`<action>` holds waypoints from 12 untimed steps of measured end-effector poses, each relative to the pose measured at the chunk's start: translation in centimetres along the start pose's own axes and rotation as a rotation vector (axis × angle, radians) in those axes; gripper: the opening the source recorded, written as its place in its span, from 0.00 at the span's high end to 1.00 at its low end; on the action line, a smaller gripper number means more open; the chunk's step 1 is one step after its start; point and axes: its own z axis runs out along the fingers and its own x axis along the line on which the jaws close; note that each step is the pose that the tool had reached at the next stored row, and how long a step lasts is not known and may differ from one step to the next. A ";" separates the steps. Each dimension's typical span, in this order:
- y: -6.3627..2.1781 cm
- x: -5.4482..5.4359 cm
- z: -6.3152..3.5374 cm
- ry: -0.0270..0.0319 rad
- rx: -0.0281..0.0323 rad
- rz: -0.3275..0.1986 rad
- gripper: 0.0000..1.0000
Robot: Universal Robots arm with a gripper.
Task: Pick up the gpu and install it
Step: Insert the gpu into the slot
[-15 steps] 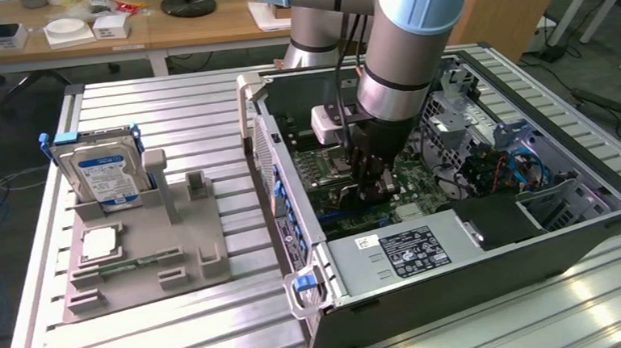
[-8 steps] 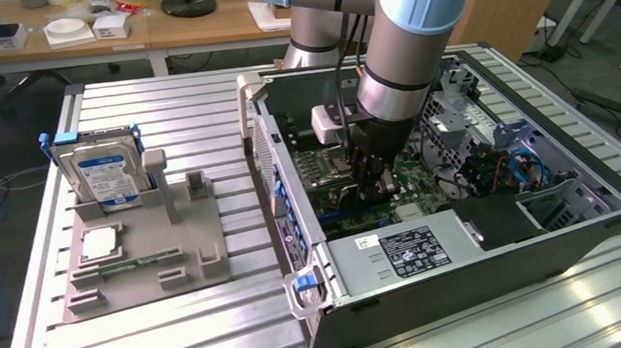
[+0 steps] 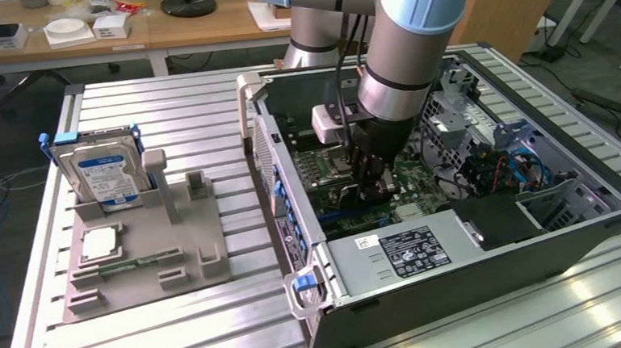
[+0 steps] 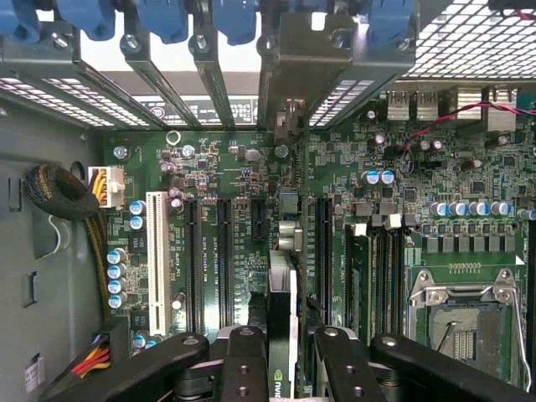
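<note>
Slatted aluminium table (image 3: 155,103) carries an open computer case (image 3: 491,292) lying on its side, with a wooden desk (image 3: 172,33) behind it. Toward the exterior view's left sits a grey fixture tray (image 3: 201,237) holding an upright hard drive (image 3: 100,172), a square processor chip (image 3: 99,242) and a narrow memory stick (image 3: 132,259).

The arm reaches down into the case, and the gripper (image 3: 374,182) is low over the motherboard (image 3: 338,168), close to the labelled power supply (image 3: 407,253).

In the wrist view, the gripper (image 4: 285,339) has its 2 black fingers (image 4: 243,360) pressed in from either side, pinching the gpu (image 4: 280,306). The card stands edge-on between them, a dark strip with a green logo near the fingers. It lies along the board between 2 long black slots (image 4: 224,264) and another black slot (image 4: 322,260). I cannot tell whether its edge is seated in a slot.

Close around it are a white slot (image 4: 156,260), the memory slots (image 4: 381,268), the bare processor socket (image 4: 465,322), a sleeved cable bundle (image 4: 59,193) and a red cable (image 4: 444,117). Blue clips (image 4: 163,17) line the rear bracket openings that the card's far end points toward.
</note>
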 end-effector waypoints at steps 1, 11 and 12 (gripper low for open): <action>0.00 0.0 0.00 -0.0001 0.0000 0.001 0.73; 0.42 0.0 0.03 -0.0002 0.0002 0.007 0.73; 0.42 0.0 0.03 -0.0001 0.0003 0.009 0.73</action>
